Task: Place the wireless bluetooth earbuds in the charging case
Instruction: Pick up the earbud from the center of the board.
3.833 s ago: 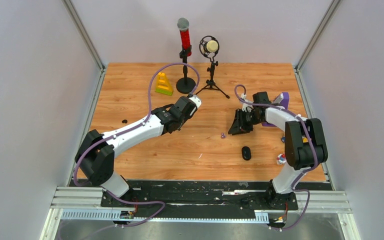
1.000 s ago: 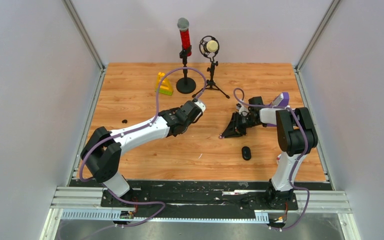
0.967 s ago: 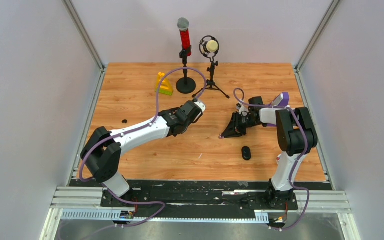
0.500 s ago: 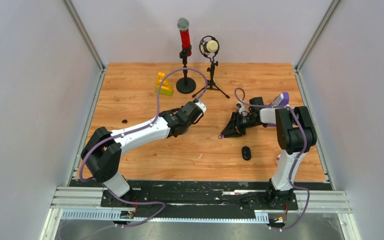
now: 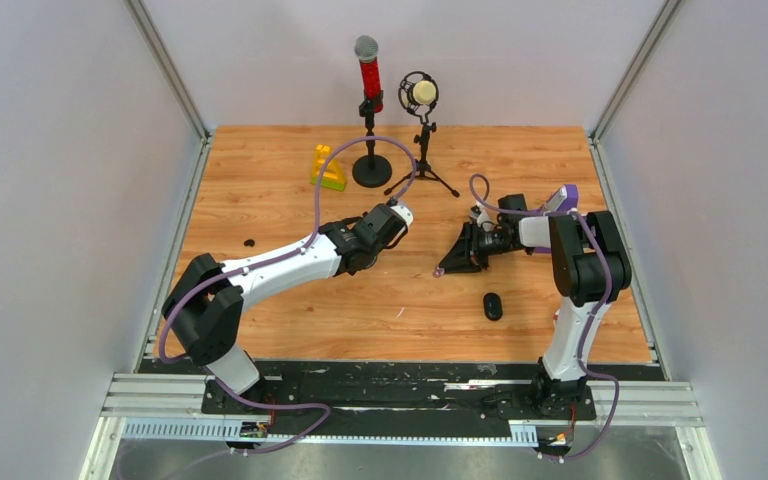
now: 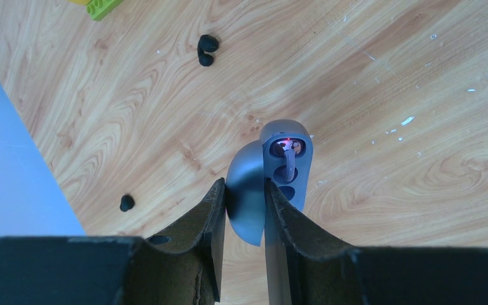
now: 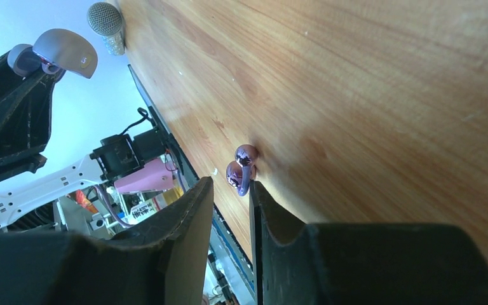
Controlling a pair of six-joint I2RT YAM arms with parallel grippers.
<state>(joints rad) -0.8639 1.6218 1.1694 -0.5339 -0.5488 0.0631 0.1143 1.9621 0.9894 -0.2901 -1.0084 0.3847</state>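
Observation:
In the left wrist view my left gripper [image 6: 244, 190] is shut on the lid of the open grey charging case [image 6: 284, 166], held above the table. One earbud [image 6: 286, 152] sits in a case socket under a red light. A shiny purple earbud [image 7: 241, 168] lies on the wood at the tip of my right gripper [image 7: 230, 185]. Its jaws stand a little apart, low over the table, with the earbud's stem between them. In the top view that gripper [image 5: 442, 268] is right of centre. Black earbuds [image 6: 206, 49] lie on the wood beyond the case, and a single one [image 6: 126, 203] lies nearer.
Two microphones on stands [image 5: 369, 90] [image 5: 421, 100] rise at the back. A yellow-green block [image 5: 326, 168] lies left of them. A black oval object [image 5: 493, 305] sits near the right arm's base, a purple object [image 5: 566, 197] behind that arm.
My right gripper has slid slightly left along the table and its jaws have parted a little. The left arm and the case have stayed put.

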